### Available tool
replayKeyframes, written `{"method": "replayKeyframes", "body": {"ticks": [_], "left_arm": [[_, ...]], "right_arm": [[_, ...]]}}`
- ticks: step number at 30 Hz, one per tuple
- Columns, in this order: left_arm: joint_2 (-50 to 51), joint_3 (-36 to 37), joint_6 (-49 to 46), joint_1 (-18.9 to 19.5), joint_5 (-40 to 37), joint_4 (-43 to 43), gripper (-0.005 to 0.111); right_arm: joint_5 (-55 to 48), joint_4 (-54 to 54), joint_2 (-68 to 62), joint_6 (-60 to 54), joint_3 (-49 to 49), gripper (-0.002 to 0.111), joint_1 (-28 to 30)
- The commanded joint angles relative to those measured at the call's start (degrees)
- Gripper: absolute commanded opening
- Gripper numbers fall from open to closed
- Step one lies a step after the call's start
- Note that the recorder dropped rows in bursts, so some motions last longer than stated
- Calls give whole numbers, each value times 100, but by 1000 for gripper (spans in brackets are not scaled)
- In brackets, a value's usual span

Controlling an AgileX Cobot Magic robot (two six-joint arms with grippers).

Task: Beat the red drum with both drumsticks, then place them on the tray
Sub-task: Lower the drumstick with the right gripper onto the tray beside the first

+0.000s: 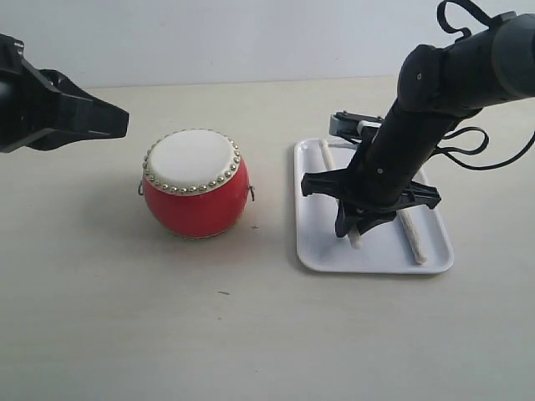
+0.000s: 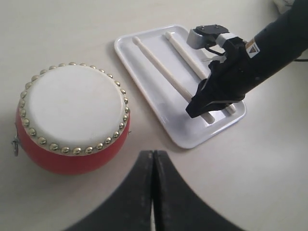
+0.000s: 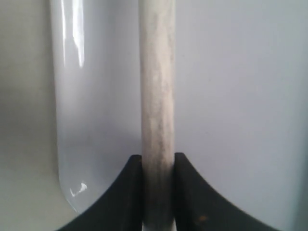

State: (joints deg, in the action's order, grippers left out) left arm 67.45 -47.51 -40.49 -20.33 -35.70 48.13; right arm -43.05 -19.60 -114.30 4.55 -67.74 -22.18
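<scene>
Drum: on the table, left of the tray.
Tray: right side, both sticks in it.
Left stick: pinched by the right gripper.
Right stick: lying free.
Right gripper: low over the tray, clamped on the stick.
Left gripper: fingers pressed together, empty, raised left of the drum.

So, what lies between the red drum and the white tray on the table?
Nothing stands there. Between the red drum and the tray there is only bare table. This shows in the exterior view and also in the left wrist view.
</scene>
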Motion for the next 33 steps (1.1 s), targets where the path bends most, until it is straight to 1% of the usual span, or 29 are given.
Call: {"method": "replayKeyframes", "body": {"ticks": [1, 4, 23, 30, 33], "left_arm": [[-39, 32, 50, -18, -14, 1, 0], [-39, 32, 50, -18, -14, -22, 0], [-39, 32, 114, -18, -104, -33, 0], [-39, 32, 197, -18, -127, -82, 0], [-39, 32, 197, -18, -127, -82, 0]], "right_arm": [[-197, 56, -94, -26, -269, 0, 30], [-408, 56, -149, -26, -365, 0, 30], [-369, 73, -157, -10, -365, 0, 30], [-327, 262, -187, 37, -365, 0, 30], [-327, 262, -187, 37, -365, 4, 30]]}}
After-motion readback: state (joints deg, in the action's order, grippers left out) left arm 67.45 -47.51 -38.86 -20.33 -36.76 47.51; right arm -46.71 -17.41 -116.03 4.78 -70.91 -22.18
